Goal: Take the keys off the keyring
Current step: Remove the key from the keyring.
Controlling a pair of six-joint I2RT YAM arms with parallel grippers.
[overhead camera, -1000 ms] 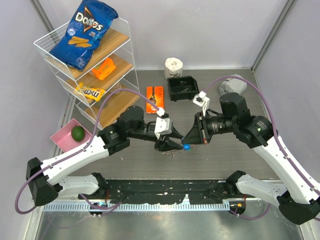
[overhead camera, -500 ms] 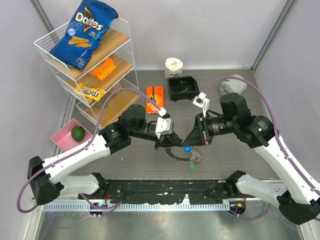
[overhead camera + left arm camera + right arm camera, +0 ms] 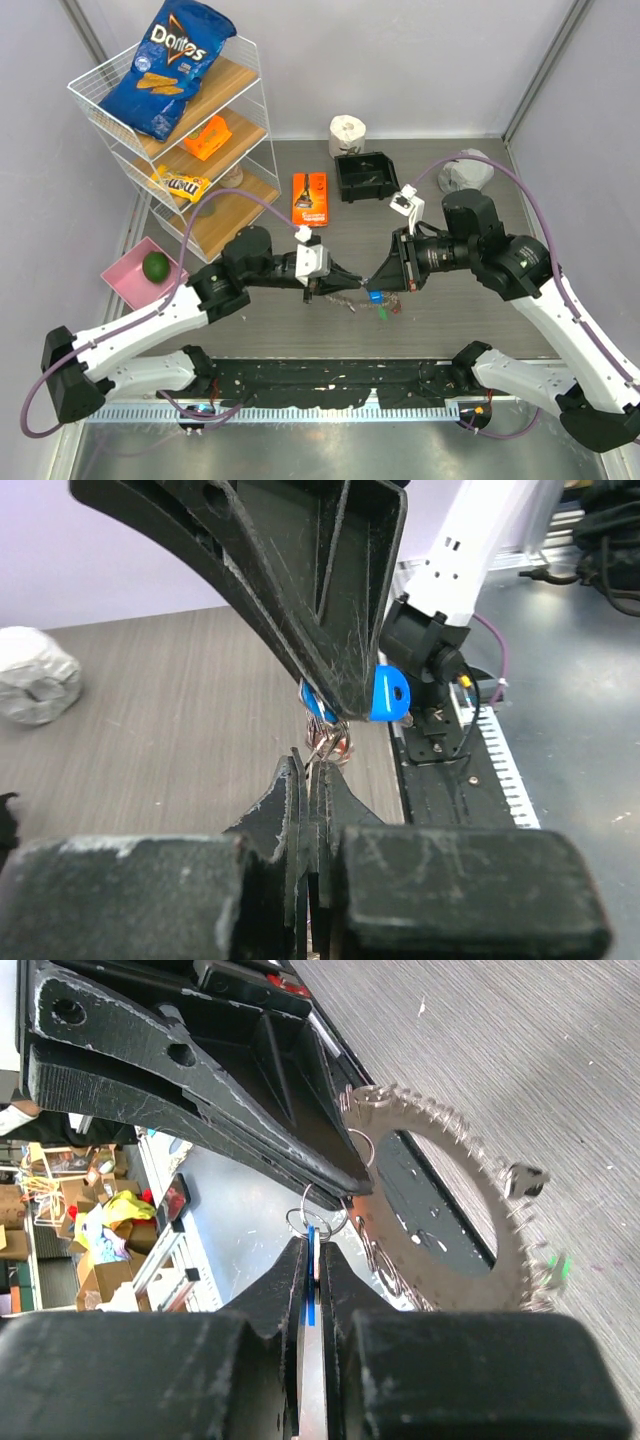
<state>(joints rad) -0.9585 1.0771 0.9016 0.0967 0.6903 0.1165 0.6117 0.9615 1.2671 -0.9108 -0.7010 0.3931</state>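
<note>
left gripper [image 3: 313, 770] pinches keyring [image 3: 467, 1160] | right gripper [image 3: 312, 1252], blue key [image 3: 385, 693] | grey table [image 3: 440, 325] | lilac walls [image 3: 400, 60]

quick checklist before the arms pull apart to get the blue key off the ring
1. Left gripper shut on the keyring: ok.
2. Right gripper pinching the blue key: ok.
3. Green key dangling clear of both grippers: ok.
4. Blue key's small loop opened or slid free of the keyring: cannot tell, the fingers hide it.
5. Keyring's lower edge off the table: ok.
</note>
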